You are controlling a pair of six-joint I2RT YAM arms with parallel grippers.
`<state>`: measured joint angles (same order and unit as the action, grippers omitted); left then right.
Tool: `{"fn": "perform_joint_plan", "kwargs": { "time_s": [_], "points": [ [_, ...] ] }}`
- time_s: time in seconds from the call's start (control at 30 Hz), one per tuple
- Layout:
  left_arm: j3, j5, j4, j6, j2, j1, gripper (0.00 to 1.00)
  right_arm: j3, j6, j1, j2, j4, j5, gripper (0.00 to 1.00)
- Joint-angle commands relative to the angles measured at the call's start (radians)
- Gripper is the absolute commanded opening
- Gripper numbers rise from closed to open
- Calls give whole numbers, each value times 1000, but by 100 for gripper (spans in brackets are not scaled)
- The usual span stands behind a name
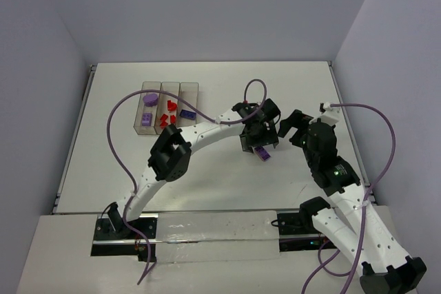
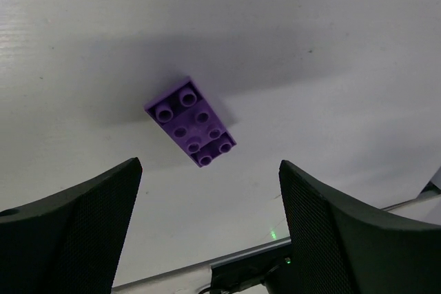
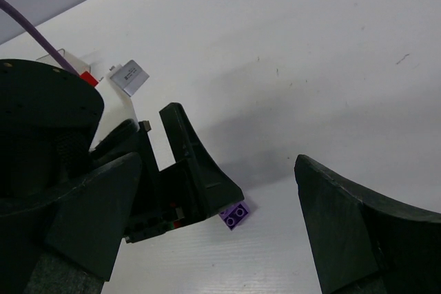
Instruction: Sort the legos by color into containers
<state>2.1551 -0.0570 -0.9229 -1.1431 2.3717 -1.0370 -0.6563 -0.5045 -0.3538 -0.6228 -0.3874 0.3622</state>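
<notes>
1. White table [image 1: 227, 187], pale walls on three sides. Containers [image 1: 160, 93] stood at the far left of the table, three bins in a row. The left bin held purple pieces and the middle one red. The right bin's contents were dark blue.
2. One purple brick [image 2: 191, 122] lay flat on the table, studs up, well apart from the containers and directly under the left gripper [image 1: 258, 144].
3. Left fingers [image 2: 83, 225] were spread wide, one on each side of the brick, and neither touched it. Nothing was held.
4. Right gripper [image 1: 291, 131] hung just beside the left one with its fingers parted and empty.
5. Handling, judged: the brick was light, rigid, smooth-sided plastic and not fragile. It would likely skid or pivot on the slick table if pushed on one corner.
6. Grip site, judged: across the short width, pads on the two flat long walls, below the studs.
7. From the left wrist, the brick sat diagonal to the finger line. Closing as it stood would catch corners, so the wrist should probably turn first.
</notes>
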Motion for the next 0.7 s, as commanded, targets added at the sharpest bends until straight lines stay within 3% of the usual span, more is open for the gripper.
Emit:
{"fn": "perform_joint_plan", "kwargs": {
  "time_s": [0.0,0.4,0.67],
  "points": [
    [46,-29,-45,-7,34,-5,88,-26,-9,-2,18,14,14,100],
    [144,-103,-80,16,132,-15,77,-10,-7,-2,42,8,14,100],
    [123,-171,-114,17,107,-14,52,-1,-8,-2,48,12,14,100]
  ]
}}
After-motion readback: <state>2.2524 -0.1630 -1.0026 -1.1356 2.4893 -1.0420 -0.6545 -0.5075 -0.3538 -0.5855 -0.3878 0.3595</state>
